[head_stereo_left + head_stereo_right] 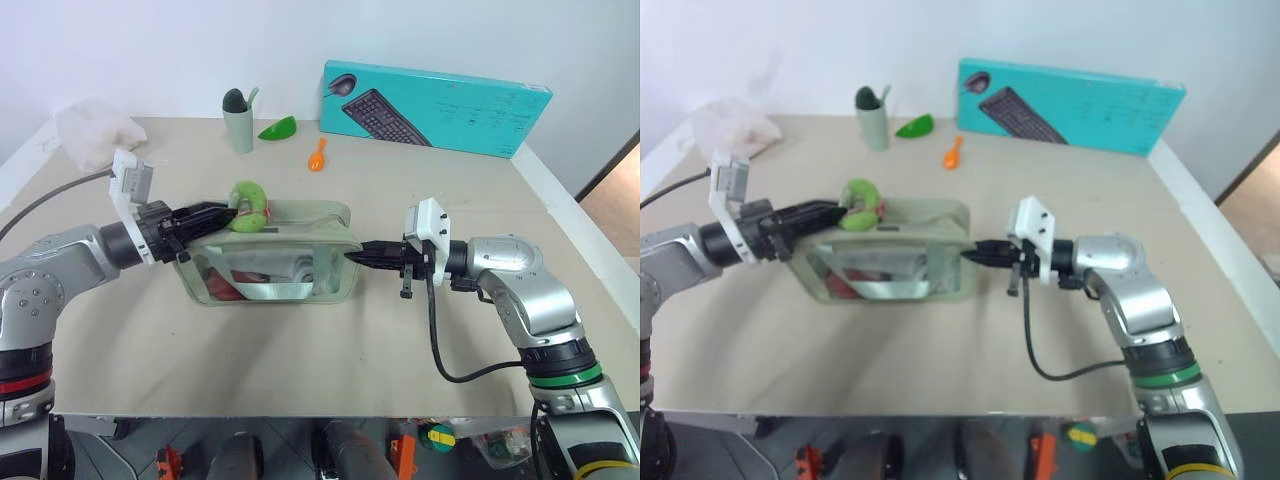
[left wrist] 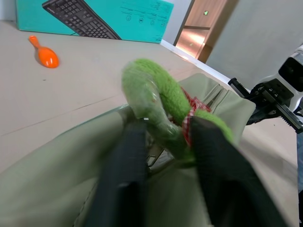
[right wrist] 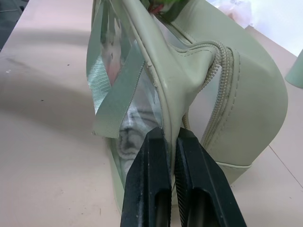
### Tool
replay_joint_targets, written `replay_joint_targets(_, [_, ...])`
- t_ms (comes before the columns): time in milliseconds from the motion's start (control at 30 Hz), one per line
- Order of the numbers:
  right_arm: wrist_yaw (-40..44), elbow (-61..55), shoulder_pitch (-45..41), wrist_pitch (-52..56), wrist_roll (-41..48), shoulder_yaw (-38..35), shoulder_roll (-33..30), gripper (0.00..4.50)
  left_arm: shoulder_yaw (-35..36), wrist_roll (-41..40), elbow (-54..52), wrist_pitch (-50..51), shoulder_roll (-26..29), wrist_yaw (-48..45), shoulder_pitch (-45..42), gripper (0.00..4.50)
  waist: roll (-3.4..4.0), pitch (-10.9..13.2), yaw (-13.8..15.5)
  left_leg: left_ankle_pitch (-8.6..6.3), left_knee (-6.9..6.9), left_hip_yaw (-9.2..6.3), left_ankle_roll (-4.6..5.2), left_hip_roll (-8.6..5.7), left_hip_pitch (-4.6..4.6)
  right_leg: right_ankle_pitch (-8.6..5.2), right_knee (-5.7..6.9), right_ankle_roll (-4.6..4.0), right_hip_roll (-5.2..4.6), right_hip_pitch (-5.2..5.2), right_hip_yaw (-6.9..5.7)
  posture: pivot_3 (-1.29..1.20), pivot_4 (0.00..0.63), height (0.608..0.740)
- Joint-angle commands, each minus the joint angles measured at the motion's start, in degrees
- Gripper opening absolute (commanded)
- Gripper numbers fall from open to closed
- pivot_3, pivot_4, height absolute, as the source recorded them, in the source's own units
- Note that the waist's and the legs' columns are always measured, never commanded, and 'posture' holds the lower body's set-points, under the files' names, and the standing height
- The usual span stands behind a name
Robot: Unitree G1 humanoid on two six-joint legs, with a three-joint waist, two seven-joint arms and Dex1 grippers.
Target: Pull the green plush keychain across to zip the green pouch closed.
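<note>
- A pale sage-green pouch (image 1: pixel 275 255) is lying near the middle of a beige table (image 1: pixel 300 350). It is boxy, with a clear plastic window facing the viewer and a flat strap lying across that window.
- Something red and something white are being shown through the window.
- A lime-green plush keychain (image 1: pixel 248 206) is resting on the pouch's top edge toward its left end. It is a fuzzy ring with a bit of red checked cloth on it.
- The left gripper (image 1: pixel 222 214) is being held level at the keychain. Its two black fingers (image 2: pixel 215 161) are parted, with the ring sitting between them; whether it is being pinched cannot be told.
- The right gripper (image 1: pixel 352 256) is clamped on the pouch's right end, its fingers pressed together on the fabric seam beside the zipper.
- At the table's far edge, a teal box (image 1: pixel 435 106) picturing a keyboard is leaning against a white wall.
- A grey-green cup (image 1: pixel 238 125), a glossy green leaf shape (image 1: pixel 279 128) and an orange spoon (image 1: pixel 318 155) are standing well behind the pouch.
- A crumpled white bag (image 1: pixel 95 130) is lying at the far left corner.
</note>
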Motion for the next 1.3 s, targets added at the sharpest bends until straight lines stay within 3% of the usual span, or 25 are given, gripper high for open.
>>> replay_joint_targets(33, [-0.3, -1.6, -0.3, -0.4, 0.1, -1.5, -0.6, 0.00, 1.7, -0.1, 0.1, -0.2, -0.6, 0.6, -0.5, 2.93, 0.00, 0.0, 0.0, 0.00, 0.00, 0.00, 0.00, -0.01, 0.00, 0.00, -0.01, 0.01, 0.00, 0.00, 0.00, 0.00, 0.150, 0.740])
replay_joint_targets(100, [-0.3, -1.4, -0.4, -0.6, 0.0, -1.4, -0.6, 0.00, 3.5, -1.9, -0.2, -0.4, -1.1, 0.3, -0.5, 3.60, 0.00, 0.0, 0.0, 0.00, -0.01, 0.02, 0.00, 0.00, 0.00, 0.00, -0.03, 0.00, 0.00, 0.00, 0.02, 0.00, 0.150, 0.740])
replay_joint_targets(267, [-0.2, -1.2, -0.7, -0.7, 0.0, -1.0, -0.3, 0.00, 16.9, -12.0, 2.2, 0.2, -0.6, 0.3, 3.0, 3.60, -0.02, 0.0, -0.4, -0.01, -0.07, 0.01, 0.00, 0.07, -0.04, -0.03, -0.05, -0.01, 0.09, -0.06, 0.00, 0.00, 0.150, 0.740])
replay_joint_targets(467, [0.1, -1.0, -0.9, -0.8, 0.1, -0.9, -0.2, 0.00, 22.5, -11.7, 0.3, 0.9, 4.0, -4.7, 14.5, 3.60, -0.02, 0.0, -0.5, -0.01, -0.29, -0.06, -0.01, 0.04, 0.00, -0.14, -0.07, -0.06, 0.01, -0.07, -0.05, 0.00, 0.150, 0.740])
replay_joint_targets(700, [0.4, -0.8, -1.2, -0.7, 0.2, -0.8, -0.1, 0.00, 19.3, -8.0, -4.4, -0.5, 4.8, -9.7, 24.4, 3.60, -0.04, 0.0, -0.5, -0.01, -0.29, -0.04, -0.02, 0.02, -0.01, -0.22, -0.12, -0.19, -0.07, -0.08, -0.07, 0.00, 0.150, 0.740])
replay_joint_targets(900, [0.5, -1.1, -1.2, -0.5, 0.2, -0.9, -0.4, 0.00, 11.7, -3.2, -3.6, -3.1, 1.4, -9.7, 23.7, 3.60, -0.05, 0.0, -0.5, 0.00, -0.45, -0.06, -0.02, 0.02, 0.05, -0.21, -0.13, -0.16, -0.03, -0.08, -0.08, 0.00, 0.150, 0.740])
replay_joint_targets(1000, [0.5, -1.4, -1.1, -0.2, 0.4, -1.1, -0.6, 0.00, 9.7, -1.4, -1.6, -4.3, 0.0, -9.0, 21.1, 2.84, -0.05, 0.0, -0.4, 0.00, -0.57, -0.10, -0.02, 0.01, 0.06, -0.23, -0.16, -0.19, 0.01, -0.09, -0.09, 0.00, 0.150, 0.740])
replay_joint_targets(1267, [-0.1, -2.9, 0.1, 0.9, 0.9, -1.9, -1.4, 0.00, 8.2, -1.2, -0.6, -4.3, -1.8, -8.8, 17.2, 0.03, -0.05, 0.0, -0.4, -0.01, -0.69, -0.12, -0.02, 0.02, 0.03, -0.28, -0.30, -0.16, 0.00, -0.09, -0.11, 0.00, 0.150, 0.740])
replay_joint_targets(1300, [-0.1, -3.1, 0.2, 0.9, 0.9, -1.9, -1.5, 0.00, 7.9, -0.6, -0.6, -4.5, -1.8, -8.7, 17.3, 0.03, -0.05, 0.0, -0.4, -0.02, -0.69, -0.12, -0.03, 0.02, 0.03, -0.29, -0.32, -0.15, 0.00, -0.09, -0.11, 0.00, 0.150, 0.740])
